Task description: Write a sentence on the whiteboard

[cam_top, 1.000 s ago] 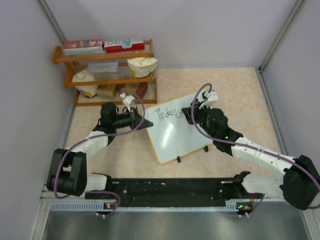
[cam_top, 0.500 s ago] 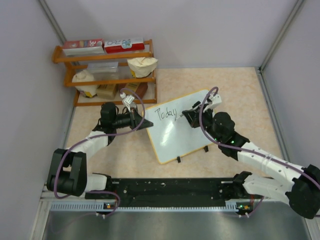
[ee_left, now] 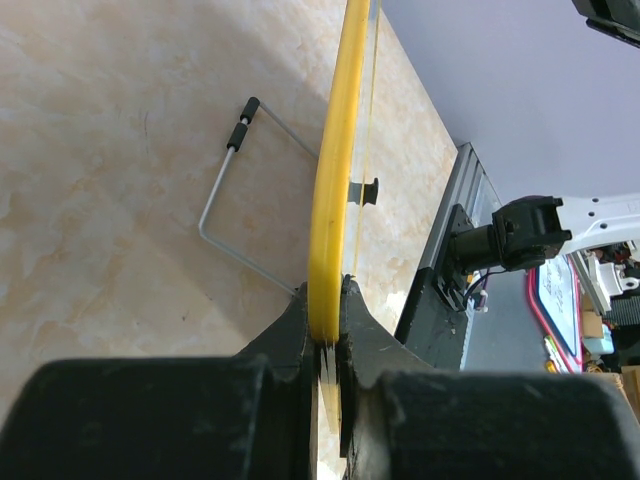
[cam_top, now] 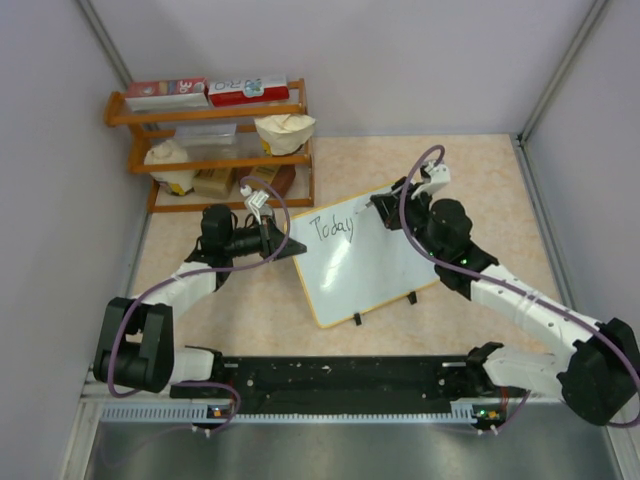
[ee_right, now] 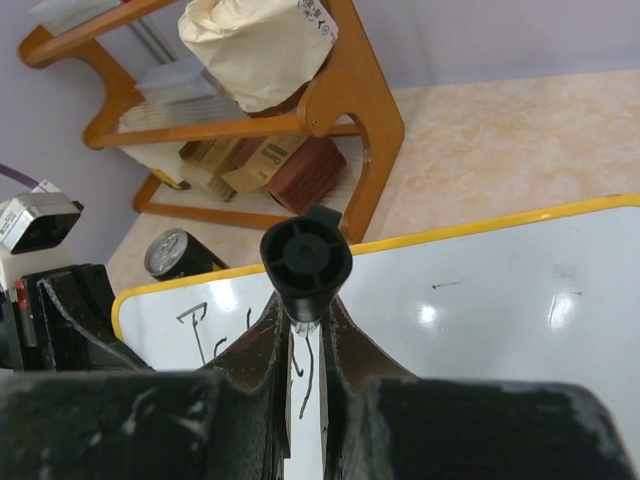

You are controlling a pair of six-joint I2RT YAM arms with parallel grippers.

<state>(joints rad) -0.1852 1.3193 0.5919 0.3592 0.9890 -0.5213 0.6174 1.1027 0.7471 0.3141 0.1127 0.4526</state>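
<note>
The whiteboard (cam_top: 365, 268) with its yellow frame stands tilted on the table, the word "Today" (cam_top: 331, 227) written at its upper left. My left gripper (cam_top: 283, 246) is shut on the board's left edge; in the left wrist view the yellow frame (ee_left: 335, 180) sits clamped between the jaws of my left gripper (ee_left: 330, 310). My right gripper (cam_top: 385, 208) is shut on a black marker (ee_right: 305, 265), held near the board's top edge, right of the writing. The whiteboard (ee_right: 480, 330) and part of the writing (ee_right: 200, 335) show in the right wrist view.
A wooden shelf (cam_top: 215, 150) with boxes and bags stands at the back left, close behind the board; it also shows in the right wrist view (ee_right: 340, 110). The board's wire stand (ee_left: 235, 190) rests on the table. Walls enclose the back and both sides.
My right gripper with the marker has moved up and to the right, away from the end of "Today" toward the board's top edge. The left arm and the board have not moved.
</note>
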